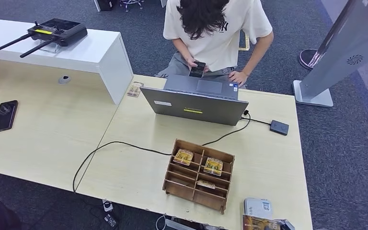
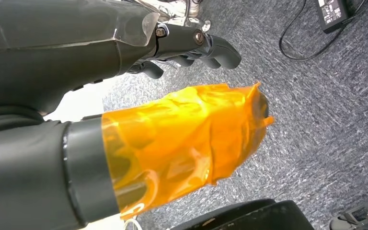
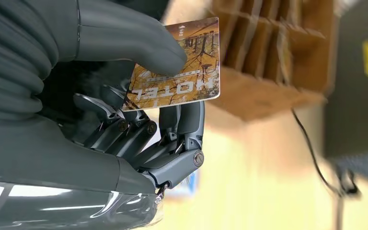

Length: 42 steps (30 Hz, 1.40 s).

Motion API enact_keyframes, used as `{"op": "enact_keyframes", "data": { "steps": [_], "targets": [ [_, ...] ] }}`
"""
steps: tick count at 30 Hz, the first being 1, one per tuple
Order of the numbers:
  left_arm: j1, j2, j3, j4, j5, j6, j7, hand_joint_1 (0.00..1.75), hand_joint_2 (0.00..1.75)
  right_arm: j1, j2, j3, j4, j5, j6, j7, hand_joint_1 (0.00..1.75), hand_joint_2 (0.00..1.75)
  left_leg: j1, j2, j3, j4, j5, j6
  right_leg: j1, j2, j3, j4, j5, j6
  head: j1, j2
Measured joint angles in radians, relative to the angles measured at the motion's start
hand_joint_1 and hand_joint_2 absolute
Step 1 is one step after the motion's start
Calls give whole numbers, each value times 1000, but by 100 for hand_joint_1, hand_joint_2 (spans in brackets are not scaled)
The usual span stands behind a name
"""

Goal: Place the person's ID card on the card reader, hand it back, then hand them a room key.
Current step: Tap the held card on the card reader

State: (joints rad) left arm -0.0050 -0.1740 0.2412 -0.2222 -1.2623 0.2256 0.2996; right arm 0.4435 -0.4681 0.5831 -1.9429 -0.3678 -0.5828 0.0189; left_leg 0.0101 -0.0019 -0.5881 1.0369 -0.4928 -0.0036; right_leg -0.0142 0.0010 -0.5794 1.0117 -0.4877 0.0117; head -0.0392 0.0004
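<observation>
I've got a room key (image 3: 184,72) pinched in my right hand (image 3: 124,110), thumb pressed on its printed face and the darker fingers (image 3: 187,120) backing it from behind, the word HOTEL readable on the card. My read is that this is the last step: hand the key to the person (image 1: 218,33) seated at the far edge of the table (image 1: 268,163). From the head view the card and my right hand sit low at the near edge, towards the near right corner, just beside the wooden card rack (image 1: 199,175), which holds more keys in its compartments. The person is bent over a phone (image 1: 197,69) behind the open laptop (image 1: 196,100), so neither of their hands is out to receive anything yet. The next move, as I judge it, calls for carrying the card up and across past the rack and laptop towards them, keeping the pinch firm because only an edge strip is gripped. The card reader (image 1: 279,127) lies near the far right corner, nothing on it. My left hand (image 2: 187,48) hangs over the carpet, fingers curled in, holding nothing.
</observation>
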Motion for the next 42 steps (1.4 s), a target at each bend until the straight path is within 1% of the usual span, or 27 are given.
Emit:
{"op": "enact_keyframes", "data": {
  "steps": [2,4,9,13,21,23,26,32,38,42],
  "targets": [
    [0,0,0,1,-1,-2,0,0,0,-34,-33,75,23,-13,-7,3,175,175,0,0,0,0,0,0,0,0,0,0,0,0,0,0],
    [0,0,0,1,-2,-3,0,0,0,-62,-55,134,46,-16,-13,7,175,175,0,0,0,0,0,0,0,0,0,0,0,0,0,0],
    [-1,0,0,2,-6,-4,2,0,0,-125,-78,236,92,-17,-36,15,175,175,0,0,1,0,0,-1,0,0,0,0,0,0,0,0],
    [-1,0,0,2,-7,-4,2,0,0,-152,-83,278,116,-17,-39,15,175,175,0,0,0,0,0,-1,0,0,0,0,0,0,0,0],
    [-1,0,0,3,-18,-5,4,0,0,-217,-79,321,172,-37,-36,18,175,175,0,0,1,0,0,0,0,0,0,0,0,0,0,0],
    [-1,0,0,3,-19,-4,4,0,0,-230,-74,311,189,-38,-20,11,175,175,0,0,1,0,0,0,0,0,0,0,0,0,0,0],
    [-2,-1,0,3,-18,-4,4,0,0,-235,-65,272,203,-22,5,12,175,175,0,0,1,0,1,-1,0,0,1,0,0,0,0,0],
    [-2,-1,0,6,-18,-4,5,0,0,-207,-46,141,212,19,52,21,175,175,0,-1,1,0,1,0,0,0,1,0,0,0,0,0],
    [-2,-1,0,7,-16,-3,10,0,0,-163,-23,12,211,41,74,21,175,175,0,-1,1,0,0,0,0,0,1,0,0,0,0,0],
    [-2,-1,0,7,-14,-3,11,0,0,-138,-2,-58,211,98,102,41,175,175,0,-1,1,0,0,0,0,0,1,0,0,0,0,0]
  ]
}}
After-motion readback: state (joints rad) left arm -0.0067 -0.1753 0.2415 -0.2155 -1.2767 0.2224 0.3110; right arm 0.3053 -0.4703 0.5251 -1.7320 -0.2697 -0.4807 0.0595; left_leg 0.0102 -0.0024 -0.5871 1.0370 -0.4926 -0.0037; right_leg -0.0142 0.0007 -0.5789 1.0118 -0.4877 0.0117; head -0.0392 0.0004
